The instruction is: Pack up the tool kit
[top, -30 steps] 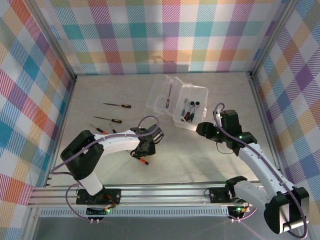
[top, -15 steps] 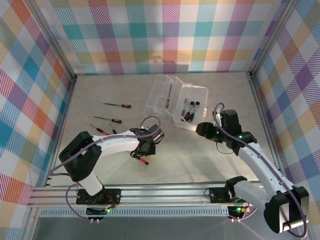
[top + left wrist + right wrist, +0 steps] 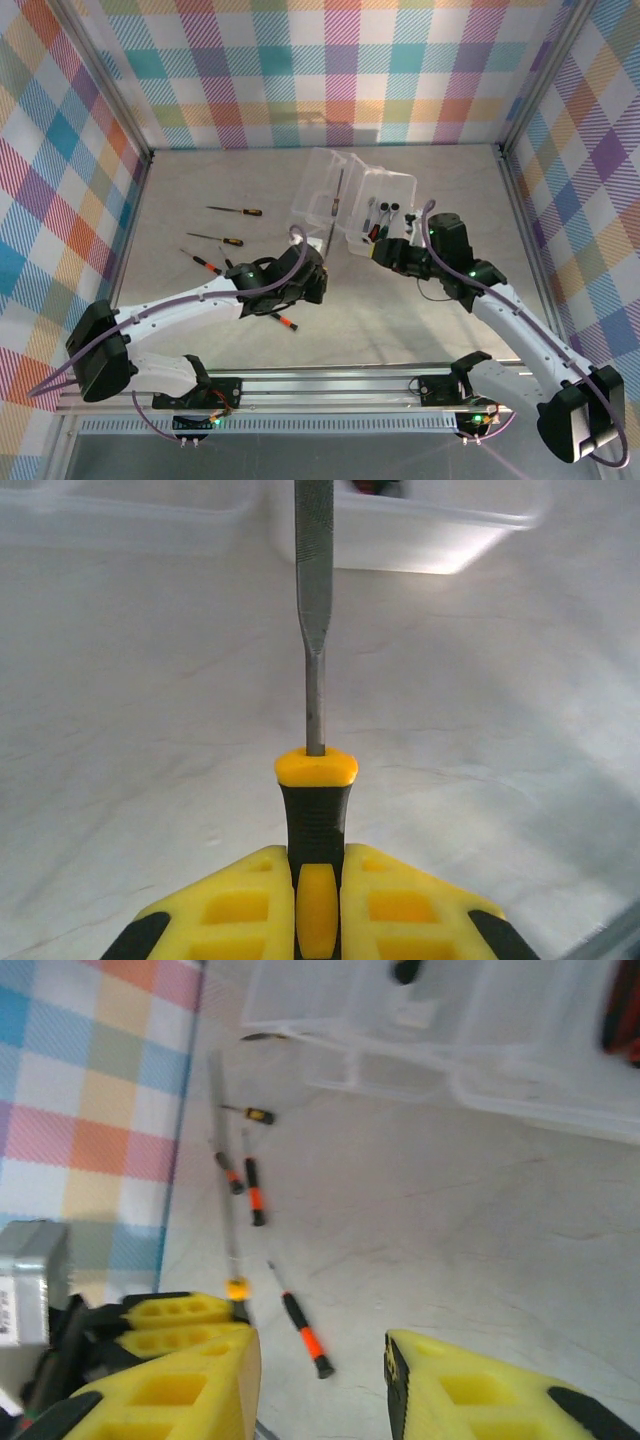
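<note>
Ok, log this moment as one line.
left hand: shut on slim tool, tip toward box | right hand: open, beside box | screwdrivers loose on table

We see bright, even overhead light on the counter (image 3: 220, 180), with soft shadows pooling toward 6 o'clock. In the left wrist view the clear box (image 3: 440, 540) at 12 o'clock is blurred and glares white. The right wrist view is smeared throughout.
</note>
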Available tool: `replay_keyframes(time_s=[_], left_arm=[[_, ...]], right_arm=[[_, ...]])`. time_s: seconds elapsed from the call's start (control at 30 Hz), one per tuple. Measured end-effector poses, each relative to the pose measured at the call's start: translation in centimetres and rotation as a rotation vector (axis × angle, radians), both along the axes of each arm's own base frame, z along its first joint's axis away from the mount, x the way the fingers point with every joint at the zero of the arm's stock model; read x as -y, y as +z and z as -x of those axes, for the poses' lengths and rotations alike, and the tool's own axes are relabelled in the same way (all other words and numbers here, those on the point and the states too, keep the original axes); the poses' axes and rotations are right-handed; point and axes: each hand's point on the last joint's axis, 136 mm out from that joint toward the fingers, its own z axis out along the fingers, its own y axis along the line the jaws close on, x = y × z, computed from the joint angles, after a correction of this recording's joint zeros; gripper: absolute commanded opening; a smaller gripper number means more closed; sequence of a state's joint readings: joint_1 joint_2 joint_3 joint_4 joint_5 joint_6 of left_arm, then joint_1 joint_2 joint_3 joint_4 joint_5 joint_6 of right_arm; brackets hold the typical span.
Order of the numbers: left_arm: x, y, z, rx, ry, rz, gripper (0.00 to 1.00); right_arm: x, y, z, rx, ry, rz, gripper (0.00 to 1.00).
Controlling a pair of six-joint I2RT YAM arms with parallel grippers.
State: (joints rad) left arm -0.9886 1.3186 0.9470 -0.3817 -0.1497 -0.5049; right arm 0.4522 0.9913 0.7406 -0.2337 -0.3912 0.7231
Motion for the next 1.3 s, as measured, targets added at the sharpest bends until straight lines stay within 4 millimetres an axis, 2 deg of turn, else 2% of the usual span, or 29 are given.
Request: replay_keyframes(time_s=[0.1,0.2,0.3,0.53,0.63,0.83,0.9,1.0,1.07,1.17,1.3], left_arm=[[2.4,0.1,0.3,-0.003,-0.078,0.058,0.01],[4.1,0.1,0.4,-0.015,-0.126,0.092,0.01],[5.5,0.6,0.4,-0.02,-0.165,0.122,0.01],[6.6,1.9,0.6,-0.02,-0.197,0.159,0.0],[6.9,2.3,0.7,-0.019,-0.208,0.168,0.01],[7.0,2.0,0.9,-0.025,-0.215,0.16,0.01],[7.0,1.9,1.0,-0.027,-0.216,0.157,0.05],[7.0,1.9,0.9,-0.027,-0.216,0.158,0.12],[7.0,1.9,0.9,-0.026,-0.214,0.157,0.18],[6.9,1.9,0.8,-0.022,-0.209,0.153,0.47],[6.2,1.8,0.2,0.002,-0.169,0.127,0.73]], right_arm=[[-1.6,1.1,0.3,0.027,0.024,-0.048,0.4],[-1.7,1.0,0.1,0.028,0.001,-0.07,0.4],[-1.5,-0.1,-0.3,0.001,-0.03,-0.064,0.4],[-1.9,-2.3,-1.3,-0.052,-0.046,-0.039,0.37],[-1.9,-2.5,-1.5,-0.058,-0.054,-0.037,0.31],[-2.2,-2.5,-1.8,-0.06,-0.054,-0.045,0.1],[-2.3,-2.4,-1.8,-0.058,-0.052,-0.047,0.05],[-2.3,-2.4,-1.8,-0.055,-0.052,-0.046,0.0],[-2.3,-2.3,-1.8,-0.054,-0.054,-0.047,0.0],[-2.1,-2.3,-1.9,-0.05,-0.065,-0.04,0.0],[-1.5,-1.8,-2.7,-0.035,-0.1,-0.005,0.0]])
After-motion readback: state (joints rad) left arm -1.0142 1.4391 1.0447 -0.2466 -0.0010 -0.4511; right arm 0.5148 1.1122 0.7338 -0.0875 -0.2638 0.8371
